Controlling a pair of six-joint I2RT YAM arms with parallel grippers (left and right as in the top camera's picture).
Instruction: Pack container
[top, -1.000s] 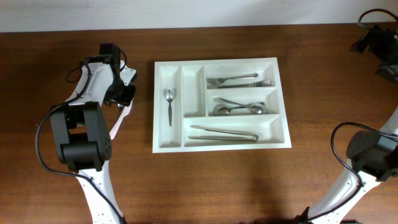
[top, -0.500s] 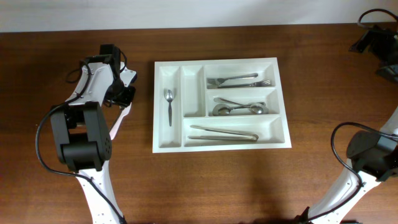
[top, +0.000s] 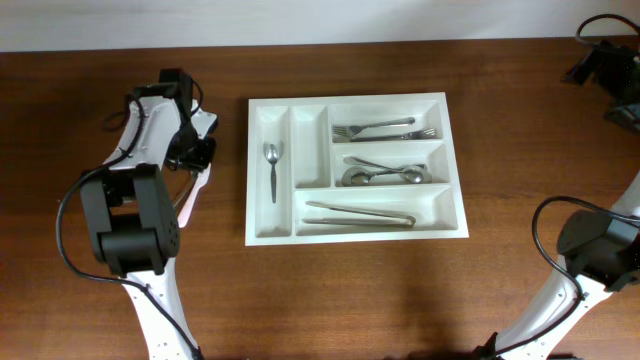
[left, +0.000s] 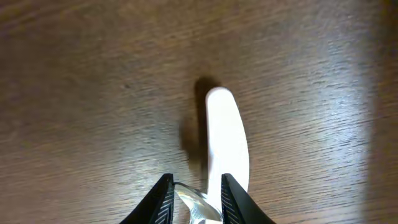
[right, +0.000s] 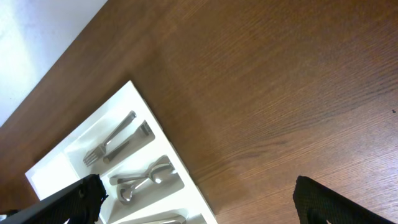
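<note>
Left end effector: jaws set narrow around metal utensil beside white one on wooden tabletop; grip unconfirmed. Large white plastic five-compartment cutlery tray located frame-centre, right of it, long axis horizontal. Right end effector held open.

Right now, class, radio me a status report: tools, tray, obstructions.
Left tool straddles metal utensil beside white one on table, grip unclear. Right tool open, empty, away from tray. Tray holds cutlery. Nothing between utensil and tray.
</note>
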